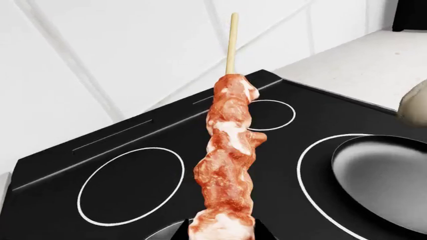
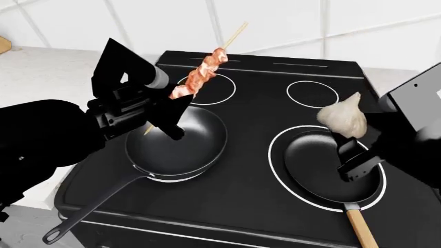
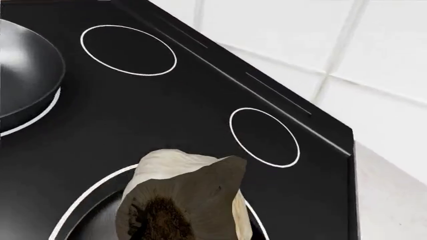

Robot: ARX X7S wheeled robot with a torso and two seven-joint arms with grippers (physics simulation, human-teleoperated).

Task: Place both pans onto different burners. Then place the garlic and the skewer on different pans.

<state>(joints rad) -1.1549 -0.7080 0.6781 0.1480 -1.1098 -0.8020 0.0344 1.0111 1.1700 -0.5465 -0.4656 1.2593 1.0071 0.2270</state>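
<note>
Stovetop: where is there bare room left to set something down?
Bare: the two small back circles, and the glass strip between the deep pan and the shallow pan. Crowded: both front burners, with the skewer and the garlic held over them.

Overhead head view, close wrist views

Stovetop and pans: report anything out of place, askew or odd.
Nothing stands out. The deep pan and the wooden-handled pan each sit on a large burner. The left pincer holds the skewer above the deep pan; the right pincer holds the garlic above the other.
</note>
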